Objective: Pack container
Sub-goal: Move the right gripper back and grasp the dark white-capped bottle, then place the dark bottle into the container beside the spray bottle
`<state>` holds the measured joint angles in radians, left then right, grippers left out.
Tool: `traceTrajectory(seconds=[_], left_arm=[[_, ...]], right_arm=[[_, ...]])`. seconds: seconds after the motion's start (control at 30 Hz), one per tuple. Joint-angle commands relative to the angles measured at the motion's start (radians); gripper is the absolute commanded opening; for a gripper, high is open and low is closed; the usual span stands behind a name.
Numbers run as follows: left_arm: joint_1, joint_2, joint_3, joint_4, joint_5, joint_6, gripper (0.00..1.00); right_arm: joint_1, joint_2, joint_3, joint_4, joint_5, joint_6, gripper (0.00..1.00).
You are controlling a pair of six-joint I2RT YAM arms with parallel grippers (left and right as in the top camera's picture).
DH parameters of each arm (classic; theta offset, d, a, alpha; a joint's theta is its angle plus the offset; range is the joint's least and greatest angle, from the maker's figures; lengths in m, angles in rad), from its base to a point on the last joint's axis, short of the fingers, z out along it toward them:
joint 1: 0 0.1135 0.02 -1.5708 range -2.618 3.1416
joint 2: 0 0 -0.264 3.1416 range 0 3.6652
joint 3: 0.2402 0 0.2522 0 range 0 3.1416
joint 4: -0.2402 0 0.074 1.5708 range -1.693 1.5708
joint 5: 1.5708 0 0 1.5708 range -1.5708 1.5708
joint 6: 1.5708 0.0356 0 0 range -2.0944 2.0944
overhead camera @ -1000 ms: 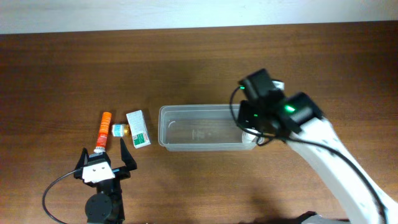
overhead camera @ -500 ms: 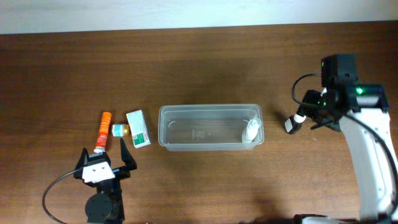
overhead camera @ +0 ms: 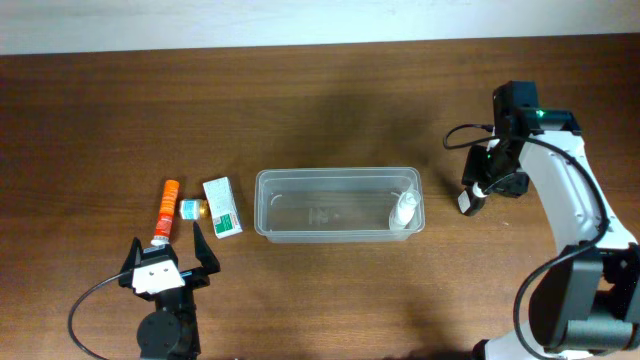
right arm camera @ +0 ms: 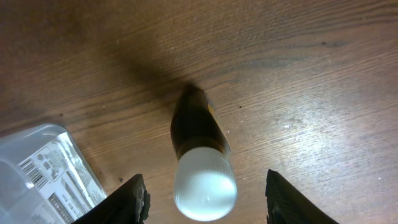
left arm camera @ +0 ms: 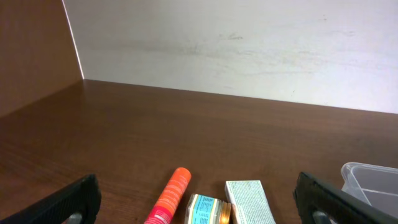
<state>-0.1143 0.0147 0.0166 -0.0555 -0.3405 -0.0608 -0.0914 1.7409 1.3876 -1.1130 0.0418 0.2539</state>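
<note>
The clear container (overhead camera: 335, 173) lies at the table's middle, with a small white bottle (overhead camera: 405, 210) in its right end. A dark bottle with a white cap (overhead camera: 468, 200) stands on the table just right of the container. My right gripper (overhead camera: 482, 184) is open above it; in the right wrist view the bottle (right arm camera: 198, 149) stands between the spread fingers (right arm camera: 202, 200), untouched, with the container's corner (right arm camera: 43, 168) at left. My left gripper (overhead camera: 168, 258) is open and empty, held up near the front left.
An orange tube (overhead camera: 166, 208), a small jar (overhead camera: 190, 209) and a white-and-green box (overhead camera: 222, 206) lie side by side left of the container, just ahead of the left gripper. The left wrist view shows the tube (left arm camera: 169, 198), jar (left arm camera: 205, 210) and box (left arm camera: 249, 202).
My right arm left the container's right end, where the white bottle now rests, swung right, and now hangs over the dark bottle. The left arm has not moved.
</note>
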Motion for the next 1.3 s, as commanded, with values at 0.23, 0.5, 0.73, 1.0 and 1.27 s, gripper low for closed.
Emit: traceTrajectory(seconds=[0.23,0.5,0.73,1.0,1.27], left_arm=[[0.006,-0.008,-0.007,0.003,0.005,0.008,1.0],[0.006,-0.008,-0.007,0.003,0.005,0.008,1.0],[0.006,-0.008,-0.007,0.003,0.005,0.008,1.0],[0.006,-0.008,-0.007,0.003,0.005,0.008,1.0],[0.006,-0.008,-0.007,0.003,0.005,0.008,1.0]], right_arm=[[-0.009,0.029,0.003,0.011,-0.01,-0.01,0.37],[-0.009,0.041,0.003,0.01,-0.008,-0.01,0.36],[-0.009,0.049,0.003,0.011,-0.012,-0.01,0.33],[-0.009,0.051,0.004,0.002,-0.011,-0.011,0.1],[0.01,-0.053,0.081,-0.139,-0.005,-0.01,0.04]])
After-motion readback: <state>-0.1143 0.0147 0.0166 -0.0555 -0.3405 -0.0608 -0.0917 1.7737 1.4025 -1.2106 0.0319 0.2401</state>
